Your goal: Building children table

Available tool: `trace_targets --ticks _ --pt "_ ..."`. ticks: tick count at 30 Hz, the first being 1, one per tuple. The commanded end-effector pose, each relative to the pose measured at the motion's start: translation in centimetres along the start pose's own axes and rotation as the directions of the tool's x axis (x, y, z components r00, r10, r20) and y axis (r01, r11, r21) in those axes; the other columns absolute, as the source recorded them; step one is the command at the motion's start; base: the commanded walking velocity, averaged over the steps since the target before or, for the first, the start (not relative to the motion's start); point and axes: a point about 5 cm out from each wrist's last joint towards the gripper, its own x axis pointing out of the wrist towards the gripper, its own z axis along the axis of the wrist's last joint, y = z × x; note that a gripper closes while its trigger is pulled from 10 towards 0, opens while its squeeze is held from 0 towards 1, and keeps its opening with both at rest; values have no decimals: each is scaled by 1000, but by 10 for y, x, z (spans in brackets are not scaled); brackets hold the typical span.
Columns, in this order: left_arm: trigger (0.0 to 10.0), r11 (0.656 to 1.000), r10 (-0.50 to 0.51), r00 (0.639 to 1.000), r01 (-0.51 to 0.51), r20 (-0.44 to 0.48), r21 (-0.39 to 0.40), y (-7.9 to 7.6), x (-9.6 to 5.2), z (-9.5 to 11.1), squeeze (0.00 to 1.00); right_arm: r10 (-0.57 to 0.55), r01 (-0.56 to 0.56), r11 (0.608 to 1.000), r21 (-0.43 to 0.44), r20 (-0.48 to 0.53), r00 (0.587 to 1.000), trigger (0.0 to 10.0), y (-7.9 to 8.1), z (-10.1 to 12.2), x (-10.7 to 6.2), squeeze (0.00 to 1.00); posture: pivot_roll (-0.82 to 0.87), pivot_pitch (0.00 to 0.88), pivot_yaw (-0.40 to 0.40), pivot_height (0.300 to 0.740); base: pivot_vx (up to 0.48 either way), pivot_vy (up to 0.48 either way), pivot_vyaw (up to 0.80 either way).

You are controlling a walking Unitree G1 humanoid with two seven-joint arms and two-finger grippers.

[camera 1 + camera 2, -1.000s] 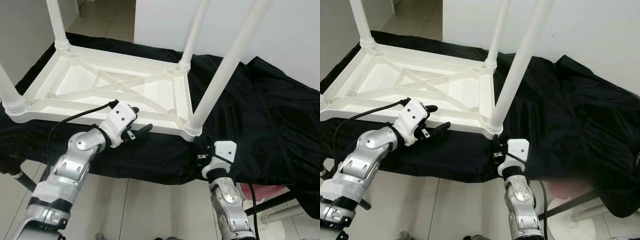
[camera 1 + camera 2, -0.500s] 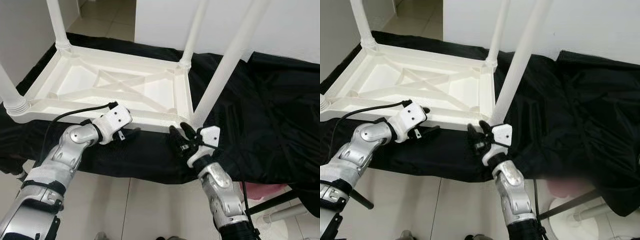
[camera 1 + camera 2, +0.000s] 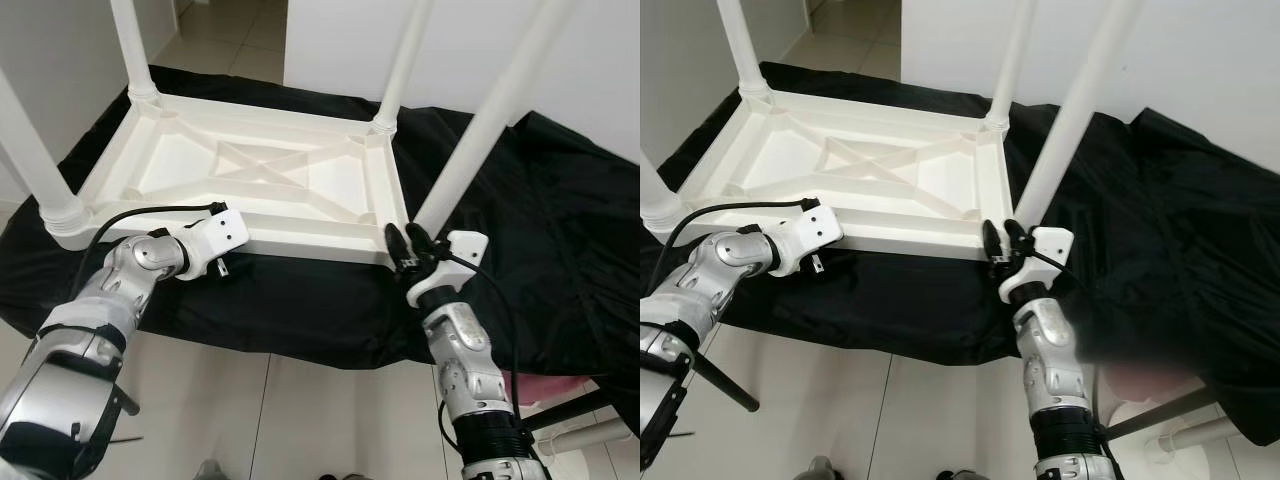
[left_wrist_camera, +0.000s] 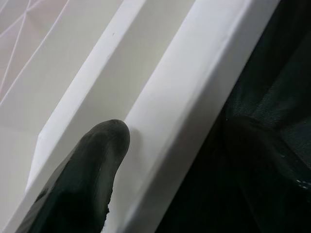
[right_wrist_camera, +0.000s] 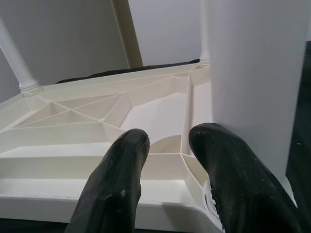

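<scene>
white table [image 3: 270, 175] (cross-ribbed underside), black cloth [image 3: 560, 240]

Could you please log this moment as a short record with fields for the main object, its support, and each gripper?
object: white children's table, upside down, four legs pointing up
support: black cloth spread beneath it
left gripper: at the table's near edge rail; one finger lies on the rail, the other below, against the cloth
right gripper: at the near right corner, fingers open beside the near right leg
</scene>
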Motion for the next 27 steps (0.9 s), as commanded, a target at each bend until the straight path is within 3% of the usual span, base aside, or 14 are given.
trace_targets --ticks 1,7,8,9,10,11,13,14,15,16,26,27 --pt "10000 986 166 983 -168 -76 -16 6 -3 -14 0 -66 66 998 8 -20 998 10000 -12 -6 -7 0 65 88 -66 740 0 0 0" --pt "10000 986 144 987 -149 -65 -71 6 -2 -14 0 -45 45 999 21 -27 999 10000 -4 -9 -7 0 65 90 -65 740 0 0 0" --pt "8471 988 127 990 -132 -54 -86 5 -1 -13 0 -39 40 999 27 -30 999 10000 -1 -11 -7 0 65 89 -66 740 0 0 0" --pt "8471 988 127 990 -132 -54 -86 5 -1 -13 0 -39 40 999 27 -30 999 10000 -1 -11 -7 0 65 89 -66 740 0 0 0" --pt "2824 987 103 994 -106 -32 -120 2 0 -12 0 -32 33 999 33 -35 999 10000 1 -12 -8 0 65 93 -68 740 0 0 0" --pt "2235 985 83 996 -84 -14 -147 0 1 -11 0 -27 28 999 36 -39 999 10000 2 -13 -8 0 65 93 -68 740 0 0 0" --pt "2235 985 83 996 -84 -14 -147 0 1 -11 0 -27 28 999 36 -39 999 10000 2 -13 -8 0 65 93 -68 740 0 0 0" --pt "1137 984 67 998 -65 3 -167 -2 2 -10 0 -24 25 999 35 -41 999 10000 3 -14 -8 0 65 95 -69 740 0 0 0" --pt "1137 984 67 998 -65 3 -167 -2 2 -10 0 -24 25 999 35 -41 999 10000 3 -14 -8 0 65 95 -69 740 0 0 0" --pt "275 981 48 999 -43 22 -190 -3 2 -9 0 -22 23 999 32 -44 999 10000 3 -14 -8 0 65 96 -71 740 0 0 0" --pt "0 969 2 996 20 88 -245 -13 8 -3 0 -21 22 999 25 -56 998 10000 1 -15 -8 0 63 100 -72 740 0 0 0" --pt "549 967 0 994 27 105 -252 -16 10 0 0 -22 23 999 24 -58 998 10000 1 -16 -9 0 61 101 -71 740 0 0 0"
